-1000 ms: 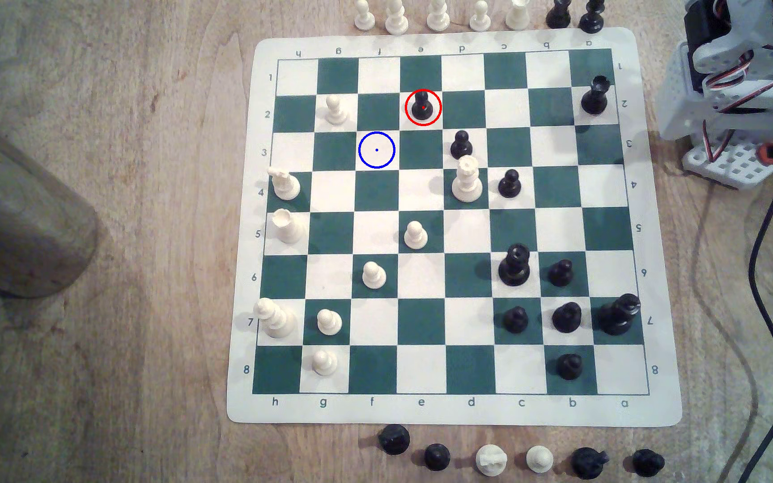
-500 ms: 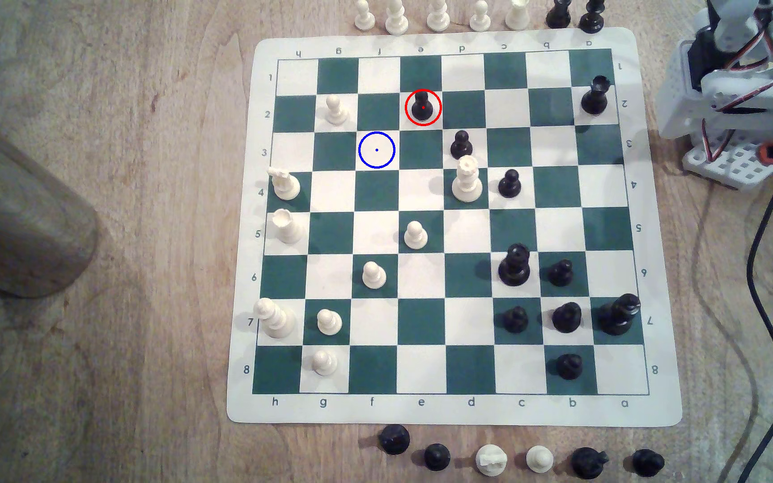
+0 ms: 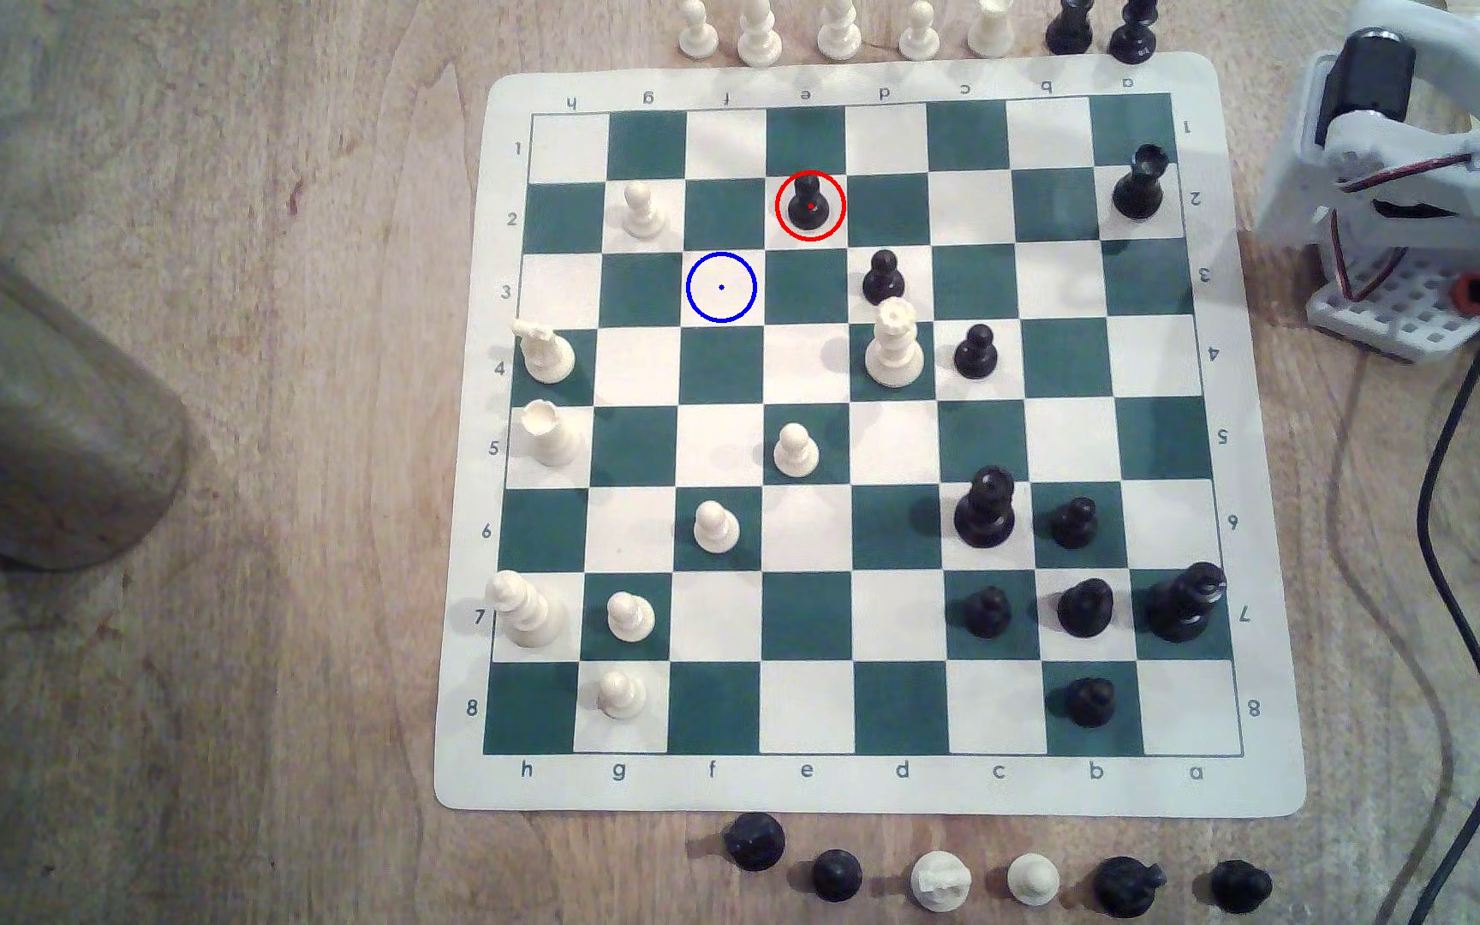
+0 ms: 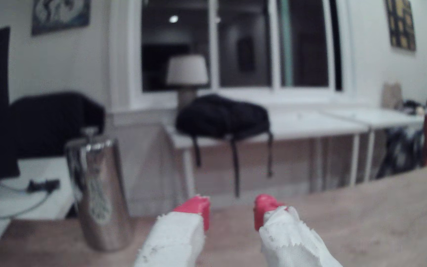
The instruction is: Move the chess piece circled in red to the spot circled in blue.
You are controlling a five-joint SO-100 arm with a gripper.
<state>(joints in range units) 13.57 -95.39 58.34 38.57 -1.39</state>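
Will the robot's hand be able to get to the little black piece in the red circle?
Probably yes. The hand is open and empty, and the black piece stands alone on its square, with bare squares around it. The arm is off the board.

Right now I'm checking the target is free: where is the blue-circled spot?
In the exterior view, the blue-circled spot is an empty cream square diagonally down-left of the red-circled black pawn.

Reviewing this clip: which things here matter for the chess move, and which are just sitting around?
In play:
- black pawn in the red ring
- blue-ringed white square, bare
- gripper, open, nothing held

Just lying about:
- metal flask off the board
- captured pieces along the board's edge
- black cable
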